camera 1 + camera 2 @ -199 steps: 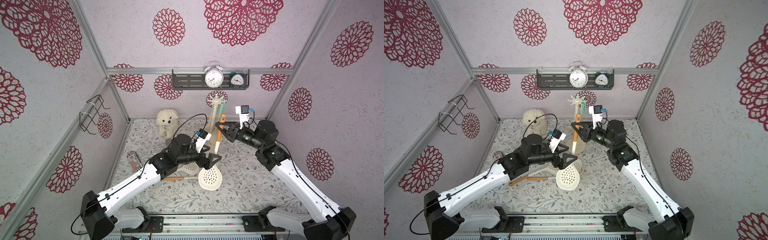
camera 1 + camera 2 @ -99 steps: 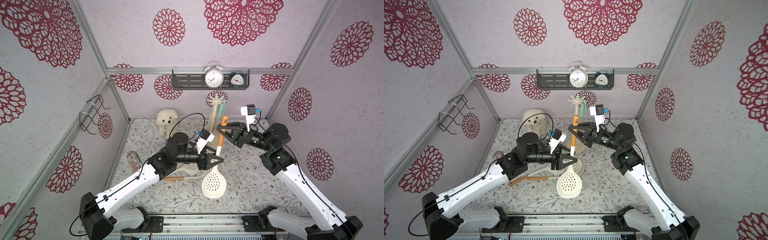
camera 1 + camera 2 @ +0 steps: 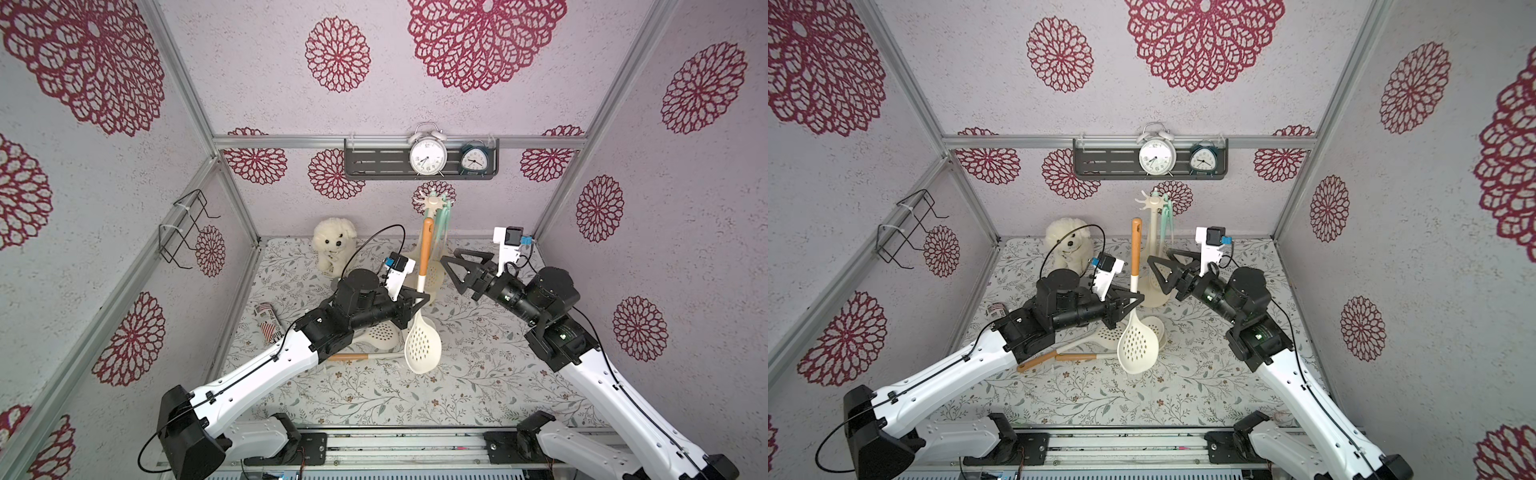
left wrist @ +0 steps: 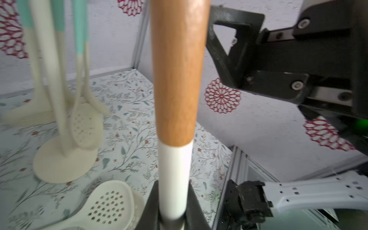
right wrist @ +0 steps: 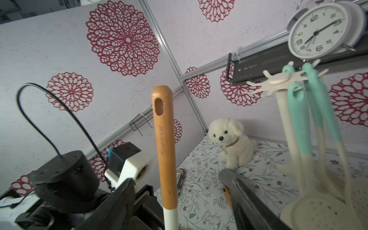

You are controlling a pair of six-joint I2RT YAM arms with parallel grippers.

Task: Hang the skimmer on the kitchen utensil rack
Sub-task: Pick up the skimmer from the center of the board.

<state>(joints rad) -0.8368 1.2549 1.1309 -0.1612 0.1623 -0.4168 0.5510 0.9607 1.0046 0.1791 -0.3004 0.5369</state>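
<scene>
Pale walls (image 3: pixel 257 95) carry crimson floral medallions. A dark grey shelf (image 3: pixel 374 163) hangs on the back one; below it, a leaf-patterned surface (image 3: pixel 374 399); to its left, a black wire rack (image 3: pixel 183 232).

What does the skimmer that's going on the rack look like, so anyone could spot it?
Find the tall cream rack at the back of the flowered mat. Just in front of it the left gripper holds a skimmer upright. Unlike the skimmers lying flat and the mint-handled tools hanging, its orange wooden handle points up.
</scene>
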